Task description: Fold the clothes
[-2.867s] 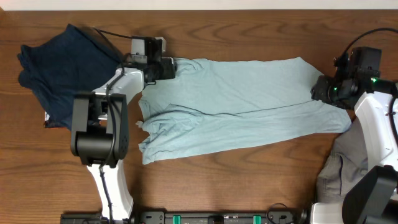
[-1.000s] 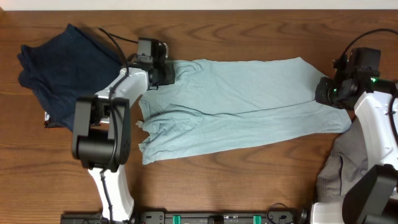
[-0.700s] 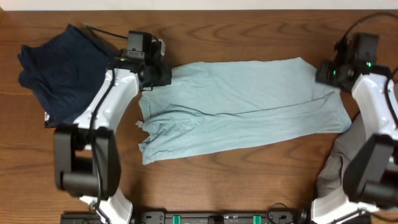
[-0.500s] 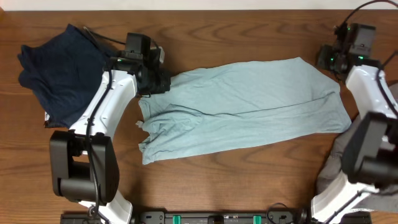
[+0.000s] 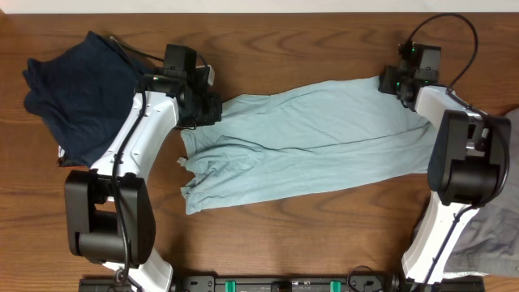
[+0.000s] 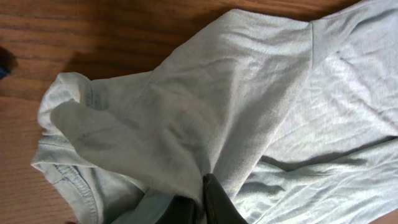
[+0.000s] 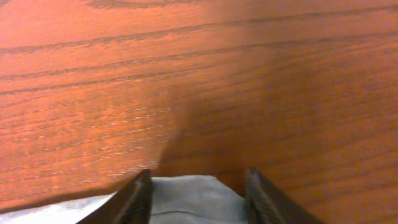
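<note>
– Clothes sit in three spots: the pale blue garment (image 5: 316, 142) lies spread across the middle of the counter (image 5: 324, 32), the navy garment (image 5: 73, 89) is heaped in the upper left of the frame, and the grey garment (image 5: 496, 235) shows at the lower right edge.
– And the arms?
– Both are at the blue one. The left gripper (image 5: 212, 109) is pressed together, pinching a bunch of cloth at the garment's upper left end. In the left wrist view the fabric rises in a ridge into the fingers (image 6: 214, 202). The right gripper (image 5: 391, 83) is at the upper right corner with its jaws spread. In its own wrist view a bit of blue hem lies between them, not squeezed.
– So what could go wrong?
– The right side, I'd guess. If that arm lifts or pulls before the jaws come together, the thin hem slips out and only the left end travels. Then the garment skews or bunches instead of folding flat.
– And the left?
– It holds a gathered bunch, maybe more than one layer. Dragging from there could spread wrinkles from the lower left, where the cloth lies rumpled, and give a crooked fold. A long pull toward the upper left could also run it over the navy heap.
</note>
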Motion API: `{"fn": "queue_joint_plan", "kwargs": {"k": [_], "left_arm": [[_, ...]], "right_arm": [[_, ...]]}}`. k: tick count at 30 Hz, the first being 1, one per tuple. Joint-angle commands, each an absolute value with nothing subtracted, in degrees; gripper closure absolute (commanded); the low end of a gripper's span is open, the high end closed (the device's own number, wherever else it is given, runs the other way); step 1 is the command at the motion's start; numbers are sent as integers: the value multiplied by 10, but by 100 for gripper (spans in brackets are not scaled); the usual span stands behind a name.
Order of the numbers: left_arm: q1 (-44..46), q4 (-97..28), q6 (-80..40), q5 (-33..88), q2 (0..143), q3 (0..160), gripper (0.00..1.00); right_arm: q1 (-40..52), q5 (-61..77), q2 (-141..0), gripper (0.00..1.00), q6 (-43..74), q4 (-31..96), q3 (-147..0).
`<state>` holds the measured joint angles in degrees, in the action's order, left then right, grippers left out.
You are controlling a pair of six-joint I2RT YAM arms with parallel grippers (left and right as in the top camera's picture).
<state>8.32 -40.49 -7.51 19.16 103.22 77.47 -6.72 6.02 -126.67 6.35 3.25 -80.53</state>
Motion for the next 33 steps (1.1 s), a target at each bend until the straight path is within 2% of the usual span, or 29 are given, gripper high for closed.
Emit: {"fn": "queue_joint_plan", "kwargs": {"k": [1, 3, 5, 6, 15, 20, 26, 33], "left_arm": [[81, -407, -74, 195, 1030, 775, 94], [81, -407, -74, 195, 1030, 775, 94], [81, -407, -74, 195, 1030, 775, 94], [81, -407, -74, 195, 1030, 775, 94], [74, -423, -74, 203, 1020, 775, 94], [47, -452, -74, 306, 985, 775, 94], [29, -559, -74, 322, 936, 775, 94], [30, -702, -73, 322, 904, 775, 94]], "right_arm": [[-62, 30, -1286, 68, 66, 45, -806], [-64, 27, -1286, 82, 66, 52, -806], [-66, 23, -1286, 91, 66, 60, -806], [-67, 16, -1286, 99, 66, 66, -806], [-72, -18, -1230, 99, 66, 118, -806], [-72, -74, -1136, 99, 66, 204, -806], [-72, -126, -1062, 99, 65, 353, -806], [-75, -201, -1056, 99, 66, 509, -806]]}}
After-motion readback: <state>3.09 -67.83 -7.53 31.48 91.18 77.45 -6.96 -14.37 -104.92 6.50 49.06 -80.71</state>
